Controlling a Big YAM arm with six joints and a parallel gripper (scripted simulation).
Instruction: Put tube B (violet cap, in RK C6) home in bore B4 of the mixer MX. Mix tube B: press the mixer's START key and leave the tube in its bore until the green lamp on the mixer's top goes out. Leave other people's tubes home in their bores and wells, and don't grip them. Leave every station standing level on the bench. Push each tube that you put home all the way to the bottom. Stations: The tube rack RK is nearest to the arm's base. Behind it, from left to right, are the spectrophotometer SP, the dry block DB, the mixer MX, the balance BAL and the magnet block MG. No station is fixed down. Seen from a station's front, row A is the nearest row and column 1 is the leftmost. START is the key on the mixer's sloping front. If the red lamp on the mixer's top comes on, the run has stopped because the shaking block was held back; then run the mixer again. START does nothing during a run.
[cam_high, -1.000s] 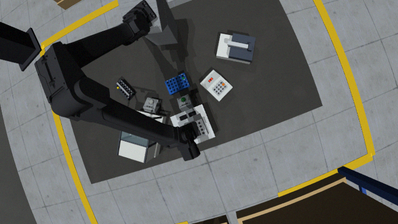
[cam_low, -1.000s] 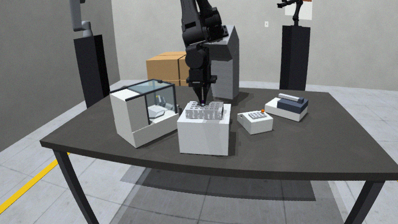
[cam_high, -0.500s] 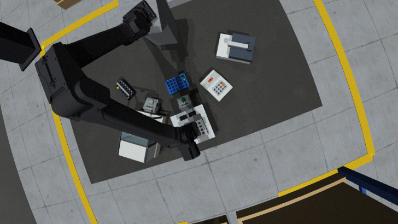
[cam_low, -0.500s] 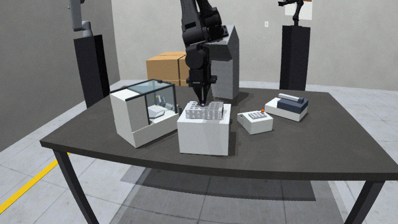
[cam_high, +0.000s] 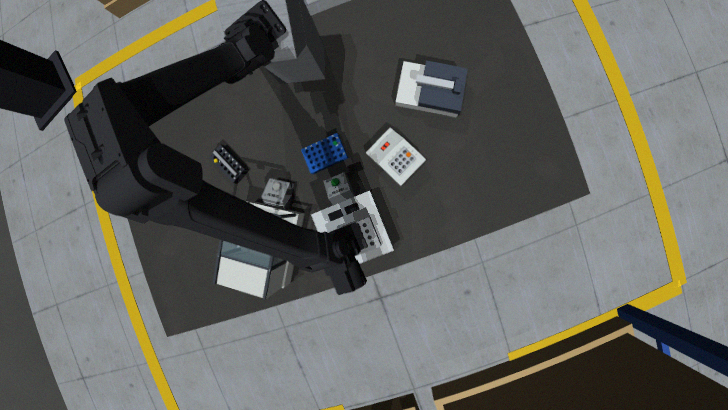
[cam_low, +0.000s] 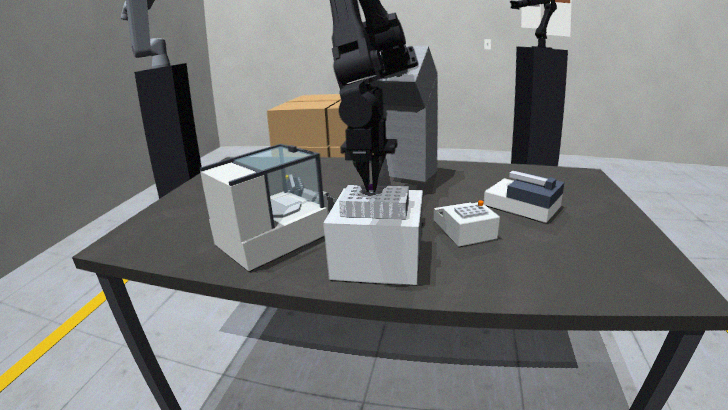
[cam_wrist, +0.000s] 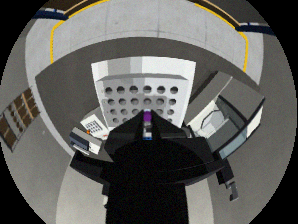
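The mixer MX is a white box with a grey bored block on top; it also shows in the overhead view. My gripper points straight down over the far side of the block, its fingertips almost at the block's top. It is shut on tube B, whose violet cap shows between the fingertips, as it does in the wrist view. The tube's body is hidden, seemingly down in a bore; I cannot tell which one. The green START key sits on the mixer's sloping front.
The glass-walled balance BAL stands close to the mixer's left in the exterior view. The dry block DB with an orange-capped tube and the spectrophotometer SP are to its right. The blue rack RK and the magnet block MG lie nearer the arm's base.
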